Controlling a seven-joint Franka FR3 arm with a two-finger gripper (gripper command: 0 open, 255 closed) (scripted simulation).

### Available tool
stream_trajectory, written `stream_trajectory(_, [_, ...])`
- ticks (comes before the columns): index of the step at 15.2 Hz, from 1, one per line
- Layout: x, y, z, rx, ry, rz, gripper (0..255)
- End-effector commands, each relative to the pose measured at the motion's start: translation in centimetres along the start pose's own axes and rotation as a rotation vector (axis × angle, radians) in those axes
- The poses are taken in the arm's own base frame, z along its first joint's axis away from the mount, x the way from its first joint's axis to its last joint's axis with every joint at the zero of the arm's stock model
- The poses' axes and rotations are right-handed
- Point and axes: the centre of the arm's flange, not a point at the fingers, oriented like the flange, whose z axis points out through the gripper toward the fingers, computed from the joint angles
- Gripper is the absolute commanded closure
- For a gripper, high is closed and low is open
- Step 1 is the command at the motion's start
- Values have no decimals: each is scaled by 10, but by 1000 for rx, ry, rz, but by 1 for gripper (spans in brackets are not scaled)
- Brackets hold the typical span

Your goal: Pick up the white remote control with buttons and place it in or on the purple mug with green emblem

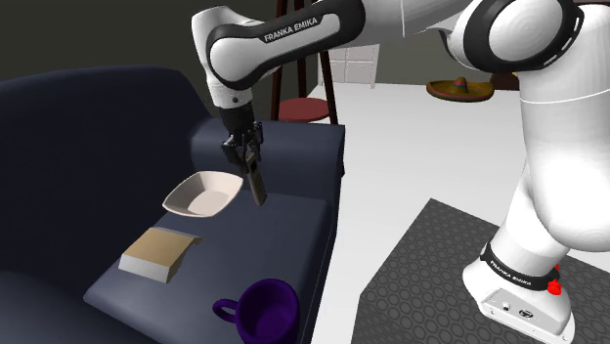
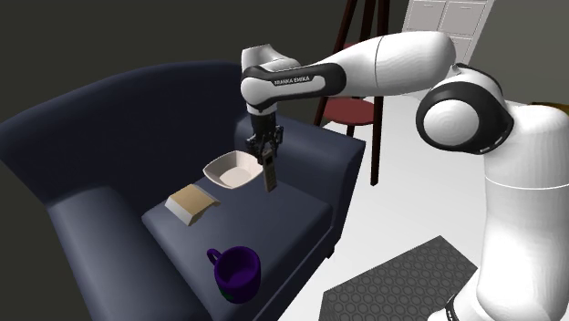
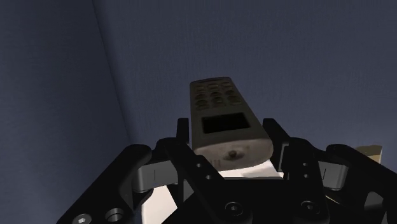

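My gripper (image 1: 245,156) is clamped on the remote control (image 1: 256,184), one finger pressing each long side near its upper end. The remote hangs down from my fingers on a slight slant, a little left of the shoulder view's centre. Its lower end points at the dark blue sofa (image 1: 293,230) seat, and I cannot tell whether it clears the cushion.

In the wrist view the remote (image 3: 222,118) looks greyish. It has rows of round buttons at its far end and a dark rectangular panel nearer my gripper (image 3: 232,149), with the blue cushion behind it.

Just left of the remote in the shoulder view sits a white bowl (image 1: 181,200), and the remote hangs beside its rim. Lower left of the bowl, a flat tan box (image 1: 159,252) lies on the seat.

The purple mug (image 1: 269,311) stands upright at the bottom edge of that view, near the front of the cushion. Its handle is turned left, and it is well apart from the remote.

The second exterior view shows the same line-up. My gripper (image 2: 264,146) and the remote (image 2: 269,173) are at centre, with the bowl (image 2: 232,169) beside them. The box (image 2: 191,202) is lower left and the mug (image 2: 239,272) is near the bottom
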Motion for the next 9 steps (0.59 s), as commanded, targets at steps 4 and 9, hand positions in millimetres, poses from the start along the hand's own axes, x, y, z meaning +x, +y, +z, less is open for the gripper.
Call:
stream_trajectory(4, [-3,-1,-26,0,0,0,255])
stream_trajectory(9, [-5,-1,-53,0,0,0,255])
